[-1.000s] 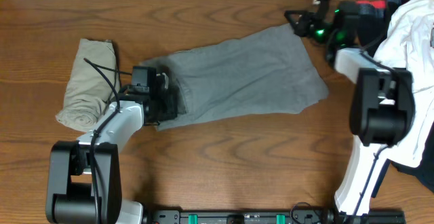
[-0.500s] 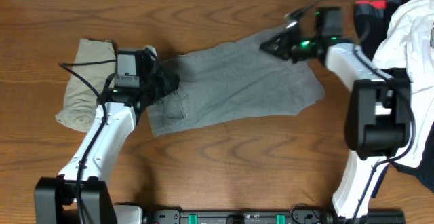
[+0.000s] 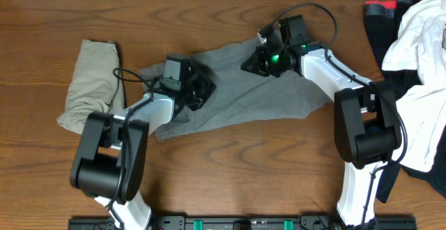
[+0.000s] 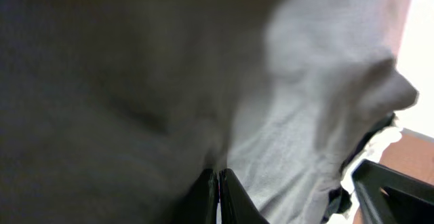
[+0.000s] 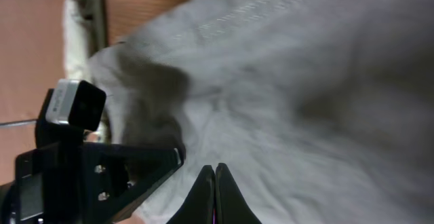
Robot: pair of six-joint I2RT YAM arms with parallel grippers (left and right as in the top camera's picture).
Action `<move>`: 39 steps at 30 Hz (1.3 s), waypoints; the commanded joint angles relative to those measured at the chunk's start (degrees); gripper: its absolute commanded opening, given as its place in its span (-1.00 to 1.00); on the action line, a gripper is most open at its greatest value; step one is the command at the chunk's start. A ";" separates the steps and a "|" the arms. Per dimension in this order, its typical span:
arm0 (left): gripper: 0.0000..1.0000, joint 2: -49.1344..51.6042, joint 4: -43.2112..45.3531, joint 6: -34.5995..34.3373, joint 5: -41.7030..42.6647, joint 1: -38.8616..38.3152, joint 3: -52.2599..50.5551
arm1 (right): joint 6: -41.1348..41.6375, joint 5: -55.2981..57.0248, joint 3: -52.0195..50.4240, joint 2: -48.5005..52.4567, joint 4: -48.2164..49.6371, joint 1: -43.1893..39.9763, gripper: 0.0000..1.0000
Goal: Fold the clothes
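The grey shorts (image 3: pixel 279 94) lie slanted across the middle of the wooden table, their left end bunched up. My left gripper (image 3: pixel 202 89) is shut and empty, just over the grey fabric. In the left wrist view the grey cloth (image 4: pixel 291 115) lies close under the closed fingers of the left gripper (image 4: pixel 218 175). My right gripper (image 3: pixel 249 64) is shut and empty over the shorts, near their upper edge. Its closed tips (image 5: pixel 215 170) sit over grey fabric (image 5: pixel 305 81). The khaki shorts (image 3: pixel 87 83) lie folded at the far left.
A pile of other garments sits at the right edge: a white one (image 3: pixel 418 35) over dark cloth with a red band (image 3: pixel 382 8). Both arm bases stand at the front edge. The left arm's black body (image 5: pixel 102 176) shows close to the right gripper.
The left gripper has moved right from the shorts' left edge and closed empty above the cloth. The right gripper, shut throughout, has travelled left, passing empty over the shorts.
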 commanded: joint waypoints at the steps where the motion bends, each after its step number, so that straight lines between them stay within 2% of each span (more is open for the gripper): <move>1: -0.88 2.45 0.24 -3.80 0.31 0.00 -0.70 | 0.81 4.55 0.07 0.90 -2.14 0.22 -0.97; 5: -0.88 5.05 -3.30 -3.50 -0.28 0.22 -0.72 | 0.76 9.09 0.07 2.14 -8.41 -0.52 -0.97; 8: -0.88 5.03 -6.38 -0.85 -1.66 0.63 -0.72 | 0.72 13.66 0.07 2.54 -11.56 -1.90 -0.98; 16: -0.88 4.98 -10.49 5.38 -1.66 3.17 -0.72 | 0.31 25.20 0.07 2.56 -15.23 -11.65 -0.97; 19: -0.88 4.96 -11.98 8.24 -1.42 4.46 -0.72 | 0.28 26.01 0.07 2.56 -16.11 -16.57 -0.97; 23: -0.88 4.20 -11.96 16.00 -0.33 5.40 -0.59 | -1.66 25.90 0.07 2.54 -16.50 -21.51 -0.97; 26: -0.88 1.81 -11.96 19.85 -0.20 5.44 -0.59 | -3.19 23.08 0.07 2.51 -16.15 -24.02 -0.97; 28: -0.88 -0.74 -12.09 22.01 -0.20 5.49 -0.59 | -6.21 17.16 0.09 2.29 -15.04 -25.31 -0.97; 32: -0.84 -7.78 -12.15 26.80 -0.07 5.49 -0.59 | -21.24 -6.60 0.09 0.68 -10.25 -26.95 -0.81; 34: -0.75 -11.89 -11.91 32.59 0.98 5.35 -0.59 | -25.03 -15.61 0.09 -0.66 -9.73 -26.91 -0.85; 37: -0.66 -17.62 -13.86 43.89 0.85 4.63 -0.59 | -23.23 -15.19 0.09 -2.95 -12.02 -25.90 -0.89; 39: -0.51 -20.61 -17.75 48.33 -2.89 3.72 -0.59 | -22.56 -8.94 0.09 -4.66 -15.74 -24.06 -0.78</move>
